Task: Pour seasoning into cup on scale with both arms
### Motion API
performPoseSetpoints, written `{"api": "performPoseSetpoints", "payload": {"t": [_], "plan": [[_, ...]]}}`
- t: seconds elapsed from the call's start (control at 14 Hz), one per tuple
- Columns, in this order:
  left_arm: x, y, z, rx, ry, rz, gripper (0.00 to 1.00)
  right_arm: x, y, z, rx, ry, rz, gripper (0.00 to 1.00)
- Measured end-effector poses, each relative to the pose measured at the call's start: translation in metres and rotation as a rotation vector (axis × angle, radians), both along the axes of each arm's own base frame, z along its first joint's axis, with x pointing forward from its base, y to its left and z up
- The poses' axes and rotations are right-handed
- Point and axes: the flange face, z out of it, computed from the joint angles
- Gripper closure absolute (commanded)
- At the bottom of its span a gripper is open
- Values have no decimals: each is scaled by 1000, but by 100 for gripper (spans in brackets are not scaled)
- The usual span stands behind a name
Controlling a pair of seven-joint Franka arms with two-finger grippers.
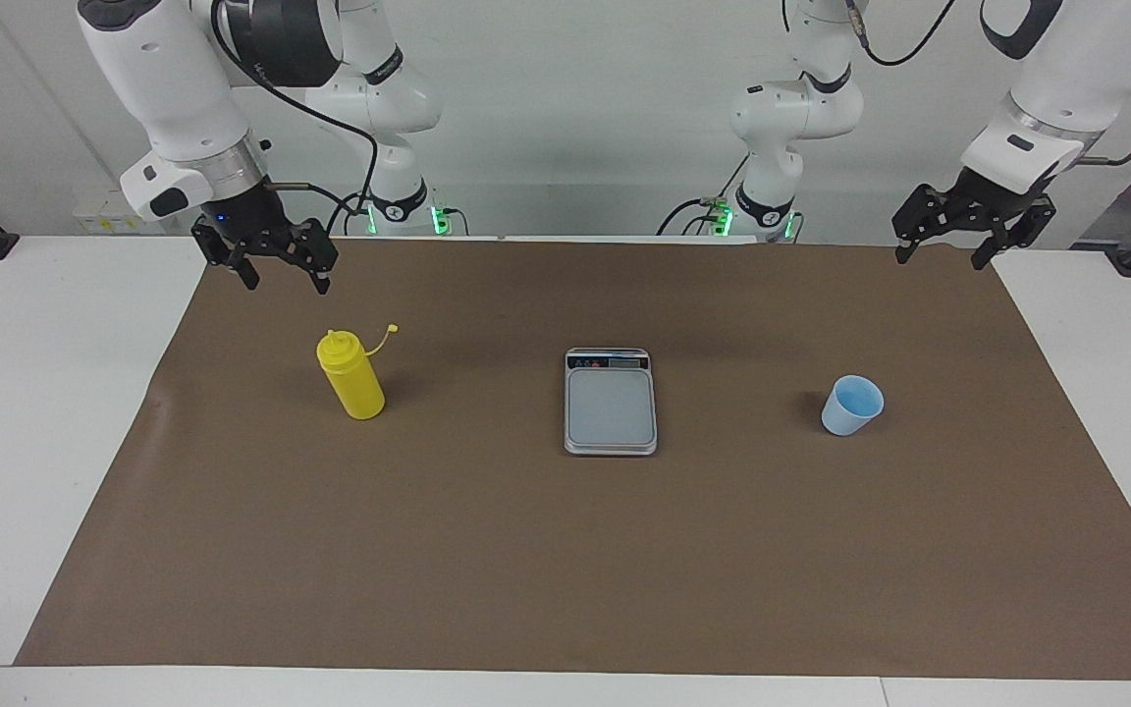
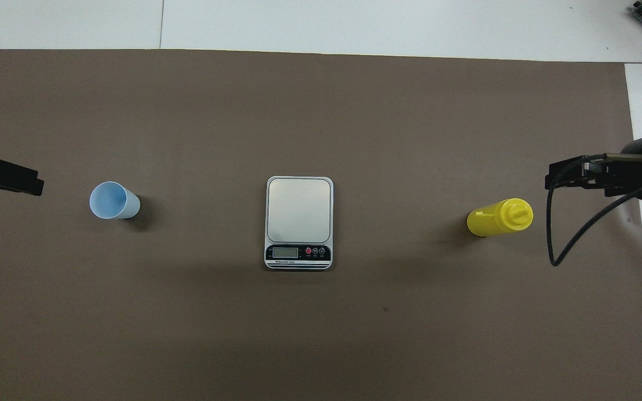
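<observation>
The yellow seasoning bottle [image 1: 351, 378] [image 2: 498, 218] stands upright on the brown mat toward the right arm's end, its small tethered cap [image 1: 391, 330] hanging off the nozzle. In the middle of the mat lies the silver scale [image 1: 611, 405] [image 2: 298, 217], bare, with its display strip on the robots' side. The pale-blue cup [image 1: 852, 405] [image 2: 113, 201] stands upright toward the left arm's end. My right gripper [image 1: 287, 283] [image 2: 563, 177] hangs open in the air over the mat beside the bottle, apart from it. My left gripper [image 1: 941, 260] [image 2: 14, 178] hangs open over the mat's left end, well clear of the cup.
A brown mat [image 1: 565, 550] covers most of the white table [image 1: 35, 442]. A black cable [image 2: 555, 245] loops down from the right arm near the bottle. Bottle, scale and cup stand in one row, wide apart.
</observation>
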Motion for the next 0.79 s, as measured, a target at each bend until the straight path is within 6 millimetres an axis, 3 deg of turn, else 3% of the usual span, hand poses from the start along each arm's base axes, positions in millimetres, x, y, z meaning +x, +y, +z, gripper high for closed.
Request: {"api": "performPoseSetpoints", "payload": {"t": [0.79], "plan": [[1, -1, -9, 0, 5, -1, 0, 0, 0, 0, 0, 0, 0, 0]]}}
